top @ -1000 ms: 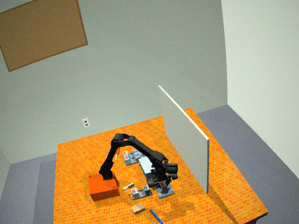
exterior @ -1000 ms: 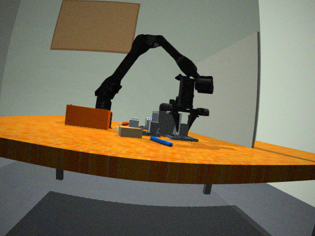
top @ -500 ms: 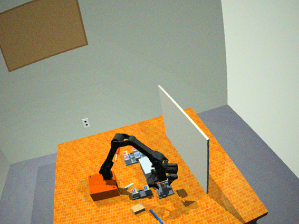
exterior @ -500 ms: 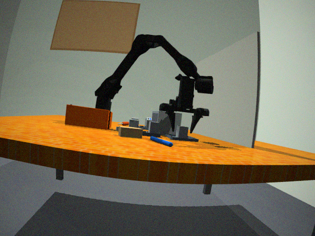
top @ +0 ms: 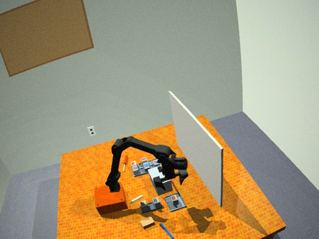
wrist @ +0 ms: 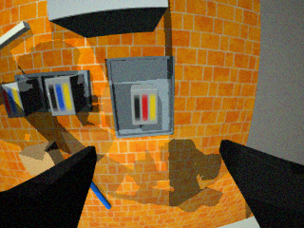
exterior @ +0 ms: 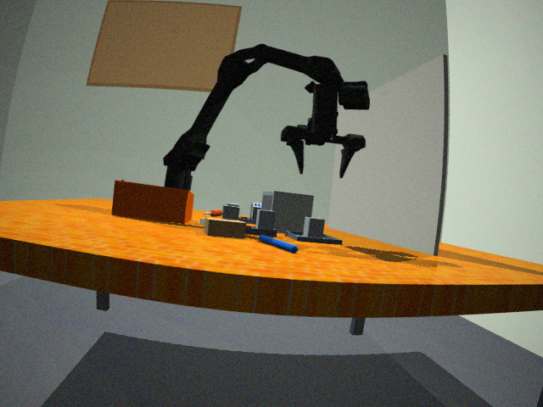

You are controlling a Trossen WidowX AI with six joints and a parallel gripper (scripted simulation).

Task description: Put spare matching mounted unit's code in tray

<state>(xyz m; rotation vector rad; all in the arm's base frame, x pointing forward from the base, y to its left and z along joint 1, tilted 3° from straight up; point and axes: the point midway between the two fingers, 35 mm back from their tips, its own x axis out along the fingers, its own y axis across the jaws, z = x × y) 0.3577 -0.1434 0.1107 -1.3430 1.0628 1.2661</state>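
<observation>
A grey spare [top: 174, 199] [exterior: 314, 227] [wrist: 144, 106] with black, red and yellow stripes stands in the tray [top: 181, 204] [exterior: 331, 239] [wrist: 123, 71]. My gripper [top: 172, 186] [exterior: 321, 175] [wrist: 161, 150] is open and empty, well above the tray. A large grey block [top: 163, 190] [exterior: 293, 212] [wrist: 109, 21] with a pale top stands behind the tray; I cannot tell whether it is the mounted unit, and no printed code shows on it. Left of the tray, a small rack [top: 152, 209] holds two spares, one [wrist: 61, 96] with black, blue and yellow stripes.
Several striped spares stand in a rack [top: 141, 172] at the back. A tall white panel [top: 197, 143] [exterior: 394, 153] stands on the right. A tan block [top: 147, 222] [exterior: 225, 228], a blue pen [top: 166, 231] [exterior: 278, 243], a white stick [top: 136, 198] and a red screwdriver [top: 125, 159] lie around.
</observation>
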